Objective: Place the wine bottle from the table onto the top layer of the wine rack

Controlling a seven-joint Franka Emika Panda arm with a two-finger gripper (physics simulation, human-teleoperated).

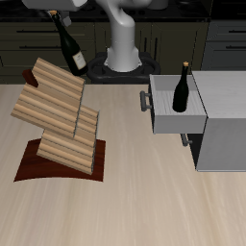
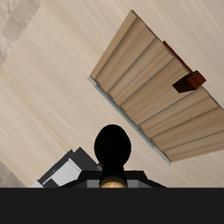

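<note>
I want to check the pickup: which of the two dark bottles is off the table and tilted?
The wine bottle in the gripper, tilted in the air behind the wine rack. The other bottle stands upright in the grey cabinet.

Pale plank table carries wine rack, grey cabinet.

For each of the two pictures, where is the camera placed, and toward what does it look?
Exterior view: sits high before the table, facing the wine rack, grey cabinet and the arm's white base; the held wine bottle hangs tilted above the rack.
Wrist view: rides on the gripper, looking down along the wine bottle at the rack's top layer.
Shared: bottle, rack, table.
</note>
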